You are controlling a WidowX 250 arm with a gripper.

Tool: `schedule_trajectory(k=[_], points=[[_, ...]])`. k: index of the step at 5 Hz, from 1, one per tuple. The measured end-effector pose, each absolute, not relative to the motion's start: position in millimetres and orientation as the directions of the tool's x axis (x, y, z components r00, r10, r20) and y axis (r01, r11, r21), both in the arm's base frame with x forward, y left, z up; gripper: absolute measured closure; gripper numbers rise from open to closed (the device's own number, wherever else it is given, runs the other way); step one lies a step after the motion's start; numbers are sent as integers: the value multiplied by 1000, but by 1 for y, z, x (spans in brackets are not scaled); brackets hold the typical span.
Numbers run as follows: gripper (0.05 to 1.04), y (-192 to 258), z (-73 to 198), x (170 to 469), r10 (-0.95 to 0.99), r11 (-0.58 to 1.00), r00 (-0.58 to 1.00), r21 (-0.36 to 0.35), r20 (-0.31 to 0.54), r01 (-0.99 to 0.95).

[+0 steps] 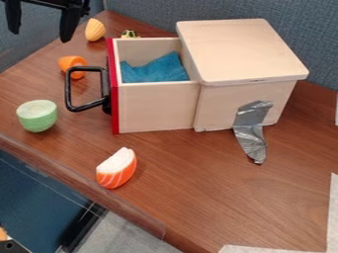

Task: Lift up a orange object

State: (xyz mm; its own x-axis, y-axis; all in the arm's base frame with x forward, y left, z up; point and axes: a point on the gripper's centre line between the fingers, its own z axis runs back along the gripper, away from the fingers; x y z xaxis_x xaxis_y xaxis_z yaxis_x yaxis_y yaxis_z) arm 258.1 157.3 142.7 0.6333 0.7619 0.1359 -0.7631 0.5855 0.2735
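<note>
- Pale green, round-bottomed toy piece (37, 116): sits left of the pale wooden box (241, 49). Not concerned in the lift.
- Black two-finger gripper (39, 36): hangs to the upper left of the box. Fingers stand wide apart, nothing between them.
- Bright orange, rounded toy piece (69, 61): lies left of the box, just beside its black handle, which partly crosses it in view. Judged the likeliest object of the task. Expected light, stiff and hard to damage; the curved surface looks smooth and may slip or roll if pinched off-centre. Recommended hold: across the middle of the rounded body, low, one finger each side, approached from above and clear of the handle. Principal hazard: a finger catching the handle's bar.
- Yellow, ridged, oval toy (95, 29): stands to the upper left of the box. Close to orange in hue; second-choice reading at most.
- Orange-and-white striped wedge (117, 168): lies to the lower left of the box. Also partly orange, so the wording admits some doubt.
</note>
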Motion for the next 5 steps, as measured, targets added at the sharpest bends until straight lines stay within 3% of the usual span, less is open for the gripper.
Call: schedule_trajectory(k=[1, 2, 4, 5], points=[[84, 157, 132, 258, 768, 585, 633, 292, 101, -756], [84, 178, 113, 296, 811, 535, 580, 307, 74, -787], [84, 215, 100, 333, 920, 362, 379, 154, 98, -919], [84, 225, 97, 334, 947, 293, 303, 100, 106, -951]])
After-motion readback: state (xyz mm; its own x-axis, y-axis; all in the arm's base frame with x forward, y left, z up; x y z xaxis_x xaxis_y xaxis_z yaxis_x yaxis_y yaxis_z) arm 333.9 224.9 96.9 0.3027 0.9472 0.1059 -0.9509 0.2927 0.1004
